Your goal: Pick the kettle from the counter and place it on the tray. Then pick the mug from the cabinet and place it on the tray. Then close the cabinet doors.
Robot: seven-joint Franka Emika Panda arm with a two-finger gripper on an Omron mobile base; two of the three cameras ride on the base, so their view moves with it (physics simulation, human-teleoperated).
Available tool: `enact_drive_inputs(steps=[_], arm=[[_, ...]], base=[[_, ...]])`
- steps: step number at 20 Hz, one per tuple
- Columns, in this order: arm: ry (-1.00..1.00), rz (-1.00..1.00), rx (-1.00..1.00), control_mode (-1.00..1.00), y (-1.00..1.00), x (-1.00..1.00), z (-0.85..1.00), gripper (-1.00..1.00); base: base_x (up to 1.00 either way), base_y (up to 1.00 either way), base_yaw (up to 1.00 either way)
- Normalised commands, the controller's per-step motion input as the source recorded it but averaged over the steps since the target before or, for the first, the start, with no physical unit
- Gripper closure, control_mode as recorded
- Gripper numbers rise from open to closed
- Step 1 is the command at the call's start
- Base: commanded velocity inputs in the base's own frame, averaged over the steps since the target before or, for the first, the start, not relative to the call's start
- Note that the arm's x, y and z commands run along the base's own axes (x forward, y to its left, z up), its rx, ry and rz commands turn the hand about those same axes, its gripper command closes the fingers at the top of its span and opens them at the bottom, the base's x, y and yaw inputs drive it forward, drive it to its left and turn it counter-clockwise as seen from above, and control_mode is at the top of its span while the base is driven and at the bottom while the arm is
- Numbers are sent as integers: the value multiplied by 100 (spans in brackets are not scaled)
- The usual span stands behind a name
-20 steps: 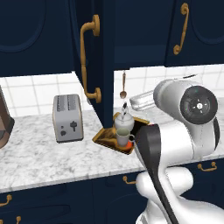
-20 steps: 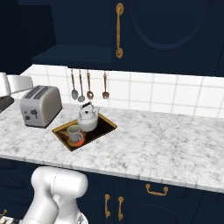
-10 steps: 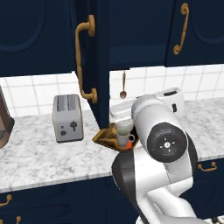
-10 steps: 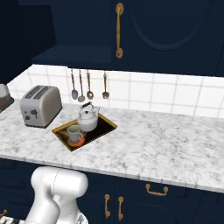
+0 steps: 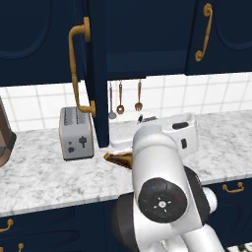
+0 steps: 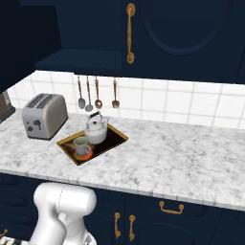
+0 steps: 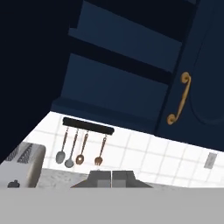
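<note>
Pressed-together fingers (image 7: 103, 179) before open cabinet (image 7: 118, 65), counter (image 6: 191, 162) below

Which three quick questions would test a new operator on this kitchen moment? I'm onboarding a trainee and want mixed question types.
1. True or false: the kettle and the mug both sit on the tray.
2. Multiple choice: the toaster stands (A) on the tray, (B) on the counter beside the tray, (C) inside the cabinet.
3. Fill in: the gripper is ____ , holding nothing.

Key: 1 true. 2 B. 3 shut; in the hand view its fingertips meet, facing the open cabinet's shelves, with one cabinet door standing ajar.
</note>
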Motion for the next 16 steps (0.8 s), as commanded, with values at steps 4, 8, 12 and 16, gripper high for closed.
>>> enact_drive_inputs(steps=[4, 8, 12, 16], arm=[[-17, 0, 0, -100, 9, -96, 0, 100], [-9, -5, 0, -100, 45, -31, -4, 100], [-11, -10, 0, -100, 53, -7, -10, 100], [-11, -10, 0, -100, 43, -11, -7, 100]], base=[[0, 0, 0], [0, 0, 0], [0, 0, 0], [0, 0, 0]])
